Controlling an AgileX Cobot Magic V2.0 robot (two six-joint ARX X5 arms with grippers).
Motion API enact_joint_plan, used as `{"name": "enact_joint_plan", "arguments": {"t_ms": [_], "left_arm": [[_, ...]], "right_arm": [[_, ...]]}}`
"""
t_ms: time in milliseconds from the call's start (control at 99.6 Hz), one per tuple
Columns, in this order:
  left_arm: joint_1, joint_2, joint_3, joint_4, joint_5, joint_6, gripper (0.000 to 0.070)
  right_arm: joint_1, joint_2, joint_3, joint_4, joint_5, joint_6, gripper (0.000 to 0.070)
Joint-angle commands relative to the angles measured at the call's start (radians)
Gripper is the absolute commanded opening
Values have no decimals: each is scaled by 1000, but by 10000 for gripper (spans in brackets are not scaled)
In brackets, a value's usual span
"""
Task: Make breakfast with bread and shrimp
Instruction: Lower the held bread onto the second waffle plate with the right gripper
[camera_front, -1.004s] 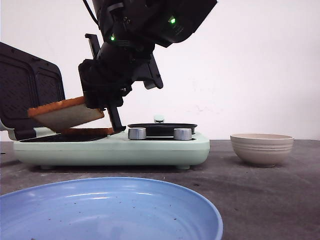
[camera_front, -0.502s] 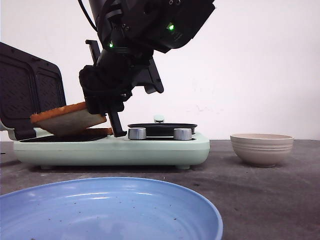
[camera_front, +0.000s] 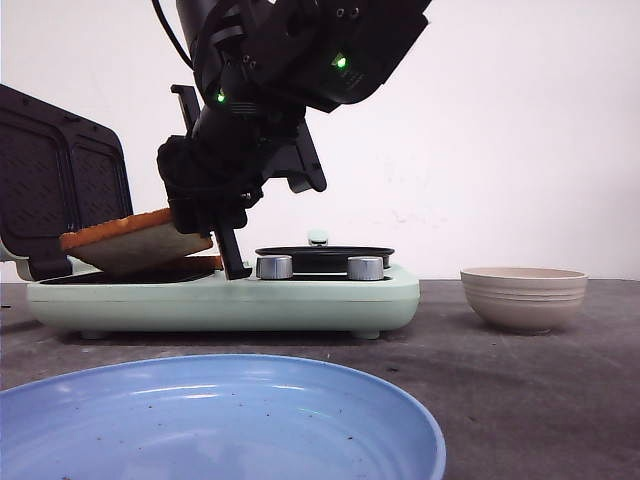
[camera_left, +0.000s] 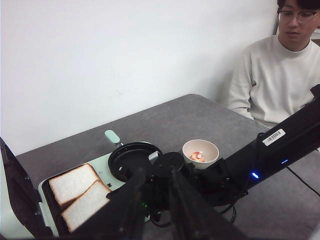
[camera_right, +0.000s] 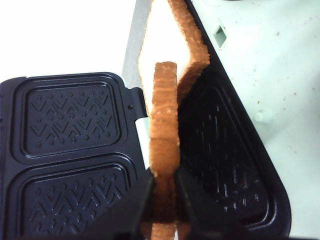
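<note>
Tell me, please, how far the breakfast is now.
Done: one square white bread slice lies on the mint-green sandwich maker. In hand: the right gripper holds a second slice tilted over it. Left: lay it down; the orange-pink shrimp are in the beige ribbed bowl.

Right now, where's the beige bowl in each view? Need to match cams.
Front: beige bowl on the table at right, to the right of the sandwich maker.
Left wrist: centre-right, beyond the right arm, with orange-pink pieces inside.
Right wrist: not in it; only the right tool pinching the bread over the grill plates.
Shared landmark: the sandwich maker, with its black lid open.
</note>
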Motion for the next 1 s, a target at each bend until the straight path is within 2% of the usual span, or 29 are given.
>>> {"name": "enact_joint_plan", "arguments": {"t_ms": [0,341,502,933,964,994], "left_arm": [[-6,4,24,6,0,6,1],[-10,4,23,5,0,6,1],[-13,4,24,5,0,6,1],[-20,4,24,5,0,10,1],[-21,4,23,5,0,10,1],[-22,4,24,5,0,10,1]], "right_arm": [[9,27,23,11,1,10,0],[8,27,24,21,-12,10,0],[8,27,24,72,-21,10,0],[1,27,24,63,-22,6,0],[1,27,24,63,-23,5,22],[1,27,24,63,-25,5,73]]}}
